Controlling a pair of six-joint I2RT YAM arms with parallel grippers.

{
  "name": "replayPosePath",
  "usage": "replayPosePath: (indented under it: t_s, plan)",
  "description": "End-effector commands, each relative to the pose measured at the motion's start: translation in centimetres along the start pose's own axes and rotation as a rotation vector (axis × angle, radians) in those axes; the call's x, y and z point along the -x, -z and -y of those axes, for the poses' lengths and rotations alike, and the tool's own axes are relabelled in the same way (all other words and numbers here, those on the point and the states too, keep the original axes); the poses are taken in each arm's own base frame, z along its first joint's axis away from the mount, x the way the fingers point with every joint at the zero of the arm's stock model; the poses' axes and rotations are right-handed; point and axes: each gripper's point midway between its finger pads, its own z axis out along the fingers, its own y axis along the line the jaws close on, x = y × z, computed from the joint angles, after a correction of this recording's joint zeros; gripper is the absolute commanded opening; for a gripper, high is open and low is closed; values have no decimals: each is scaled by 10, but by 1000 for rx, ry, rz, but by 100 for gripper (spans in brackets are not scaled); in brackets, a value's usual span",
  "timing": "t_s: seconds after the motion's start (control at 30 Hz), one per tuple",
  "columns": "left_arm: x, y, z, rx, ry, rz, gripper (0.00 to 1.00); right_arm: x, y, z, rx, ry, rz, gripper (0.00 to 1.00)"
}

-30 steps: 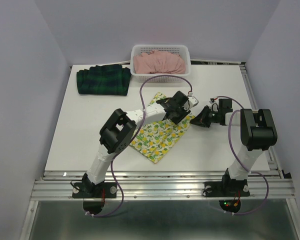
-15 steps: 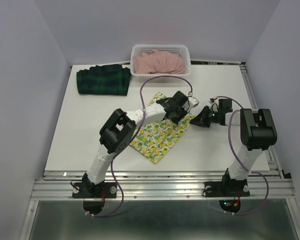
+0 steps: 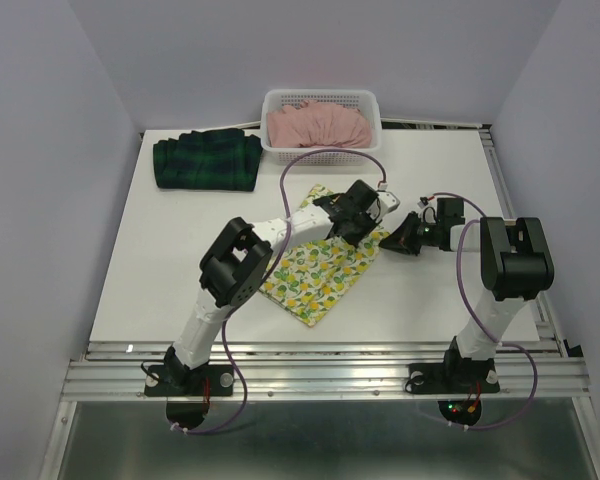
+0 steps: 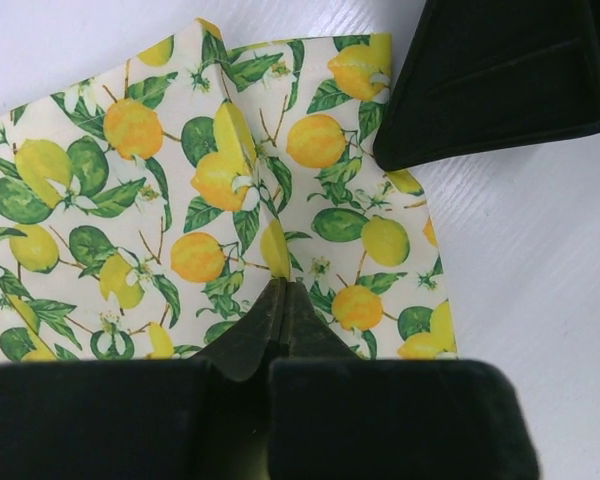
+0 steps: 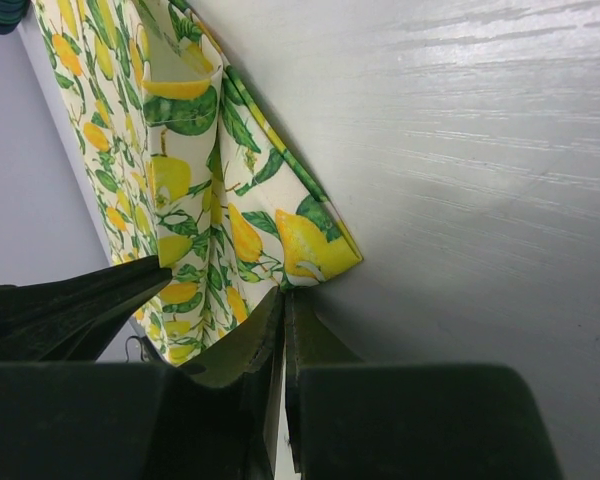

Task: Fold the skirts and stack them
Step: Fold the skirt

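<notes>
Pinching your lemon-print skirt (image 3: 320, 272): left pincer (image 4: 278, 287) clamped on a soft crease, right pincer (image 5: 284, 293) on its folded corner.

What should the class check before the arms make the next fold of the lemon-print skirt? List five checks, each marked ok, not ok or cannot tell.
1. Left gripper shut on the lemon skirt: ok, a ridge of cloth is pinched between its fingers.
2. Right gripper shut on the skirt's corner: ok.
3. Each grip takes in every layer of cloth: cannot tell.
4. Plaid skirt apart from the lemon skirt: ok, it lies at the far left of the table.
5. Pink skirt out of the basket: not ok, it lies inside.
</notes>
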Motion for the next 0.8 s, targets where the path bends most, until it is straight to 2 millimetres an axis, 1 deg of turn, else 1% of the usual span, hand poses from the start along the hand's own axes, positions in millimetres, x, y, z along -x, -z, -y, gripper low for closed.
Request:
replayPosePath:
  t_s: [0.0, 0.07, 0.1, 0.23, 0.3, 0.6, 0.67, 0.77]
  plan:
    - [33, 25, 15, -20, -7, 83, 0, -25, -4, 47, -175, -63, -44, 8]
    - [30, 24, 22, -28, -15, 71, 0, -24, -4, 46, -174, -63, -42, 8]
    - [26, 22, 28, -39, -15, 62, 0, -24, -4, 46, -174, -62, -40, 8]
    - [11, 14, 42, -60, -8, 30, 0, -23, -3, 46, -180, -56, -38, 7]
    - [9, 13, 45, -62, -11, 27, 0, -24, -3, 47, -184, -56, -39, 7]
    - [9, 10, 51, -75, 0, 28, 0, -24, -3, 49, -198, -56, -39, 6]
    - [5, 5, 52, -80, 6, 14, 0, -24, -3, 50, -199, -56, -38, 6]
    - [9, 1, 54, -91, 14, 18, 0, -24, -2, 49, -199, -56, -37, 6]
